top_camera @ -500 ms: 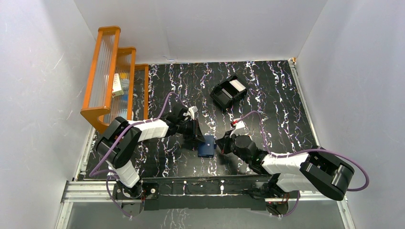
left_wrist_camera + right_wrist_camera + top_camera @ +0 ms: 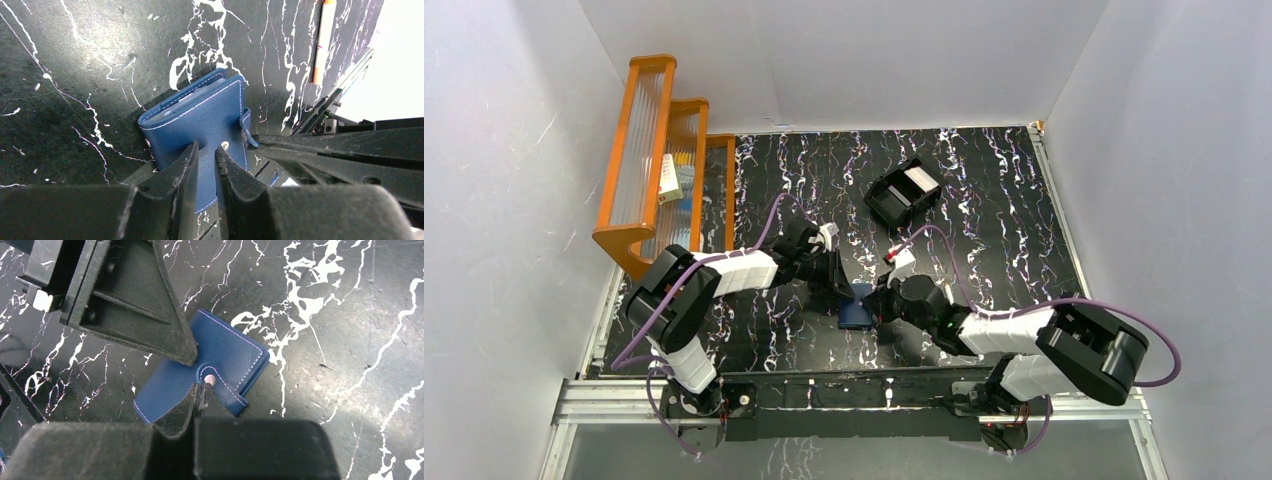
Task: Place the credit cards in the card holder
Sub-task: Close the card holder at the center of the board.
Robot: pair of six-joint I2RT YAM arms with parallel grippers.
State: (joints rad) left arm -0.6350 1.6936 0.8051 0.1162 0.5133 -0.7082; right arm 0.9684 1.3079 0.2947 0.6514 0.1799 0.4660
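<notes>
The card holder (image 2: 856, 314) is a navy-blue wallet, folded shut on the black marbled table between the two arms. In the left wrist view pale card edges (image 2: 189, 98), apparently credit cards, peek out of the card holder's (image 2: 200, 112) far side. My left gripper (image 2: 205, 148) has its fingers a narrow gap apart, with their tips over the wallet's leather cover. My right gripper (image 2: 202, 385) is shut, its tips touching the snap tab (image 2: 210, 379) on the card holder (image 2: 230, 342). A left finger (image 2: 150, 315) comes down onto the wallet's far edge.
A black open-top box (image 2: 902, 192) with a white flat piece inside stands behind the wallet. An orange rack (image 2: 659, 160) holding small items lines the left edge. A thin pale stick (image 2: 322, 45) lies beyond the wallet. White walls enclose the table.
My right gripper has moved left onto the wallet, bringing its tips to the snap tab. The left gripper and the wallet have stayed where they were.
</notes>
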